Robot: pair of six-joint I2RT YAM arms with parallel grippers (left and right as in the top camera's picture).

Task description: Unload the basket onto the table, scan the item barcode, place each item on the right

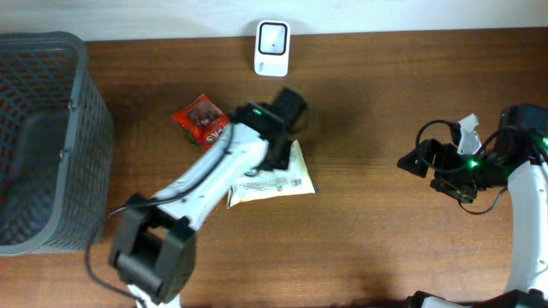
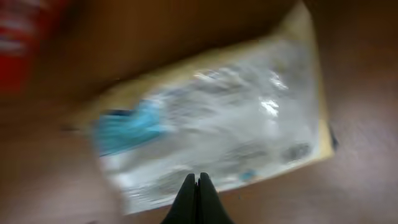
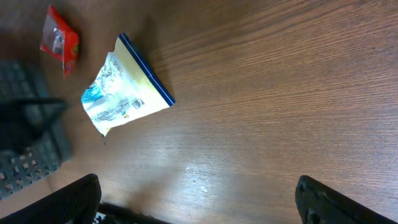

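Observation:
The item, a pale packet [image 1: 278,181] with blue print, lies flat on the brown table [image 1: 385,248] near the middle. My left gripper [image 1: 277,157] hovers over its upper edge. The left wrist view is blurred, but it shows the packet [image 2: 211,124] filling the frame and my left gripper [image 2: 199,186] shut with nothing between the tips, near the packet's lower edge. The white scanner [image 1: 272,37] stands at the table's back edge. My right gripper [image 3: 205,208] is open and empty over bare wood at the right, and from there I see the packet [image 3: 121,87] far off.
A red snack packet [image 1: 201,118] lies just left of the pale one. A grey mesh basket [image 1: 43,137] stands at the table's left end. The right arm [image 1: 479,167] with its cables sits at the right edge.

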